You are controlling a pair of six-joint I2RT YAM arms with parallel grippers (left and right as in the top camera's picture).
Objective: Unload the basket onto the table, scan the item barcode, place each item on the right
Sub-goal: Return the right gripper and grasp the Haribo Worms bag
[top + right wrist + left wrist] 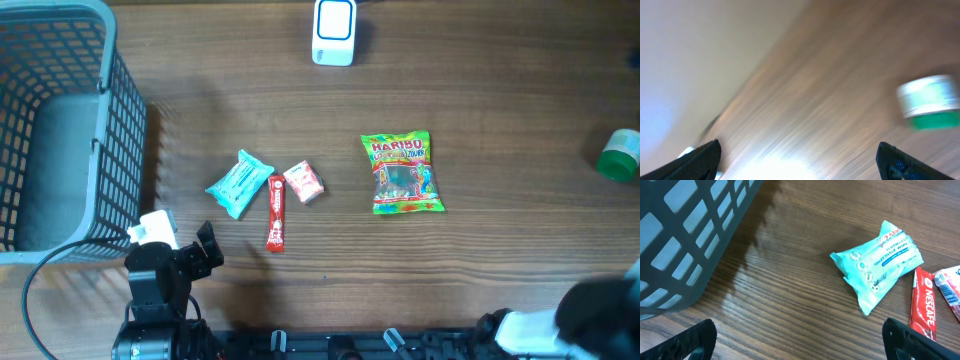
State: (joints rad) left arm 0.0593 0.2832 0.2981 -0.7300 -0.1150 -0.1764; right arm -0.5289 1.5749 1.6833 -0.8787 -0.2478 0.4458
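The left gripper (800, 341) sat with jaws wide apart and empty, near the basket (680, 235) at frame left; the right gripper (800, 161) gaped likewise. The Haribo bag (402, 173) lay centre-right in the overhead frame, the scanner (334, 32) at top centre

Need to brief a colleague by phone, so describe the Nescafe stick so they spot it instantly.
Start at the grey mesh basket on the robot's left side; just right of it lie three small packets. The Nescafe stick lies between the teal wipes pack and a pink-white sachet. It alone is long, narrow and red.
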